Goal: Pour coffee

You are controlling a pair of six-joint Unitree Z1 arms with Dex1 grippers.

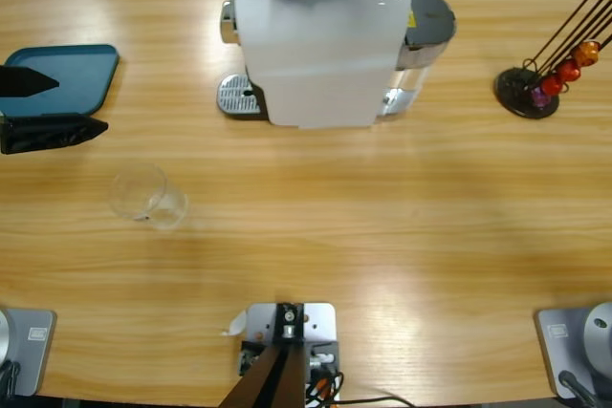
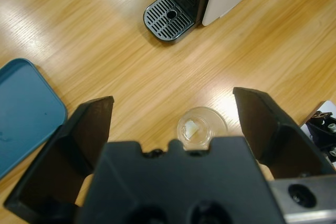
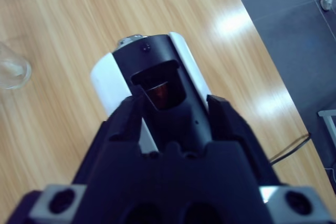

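Partly hidden: glass (image 2: 202, 126) behind left gripper (image 2: 173, 129) body.

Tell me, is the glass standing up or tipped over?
Standing up. The glass rests on the table, its round rim facing upward.

- Blue tray (image 1: 72, 78): cut off by the left edge in the left wrist view; partly covered by the left claw (image 1: 43, 107) in the high view.
- Glass (image 2: 201, 126): lower rim hidden behind the claw body; a small white object visible inside.
- Coffee machine (image 1: 320, 40): top hidden under the right claw (image 3: 173, 111).
- Capsule holder (image 1: 550, 69): rods cut off at the right edge.
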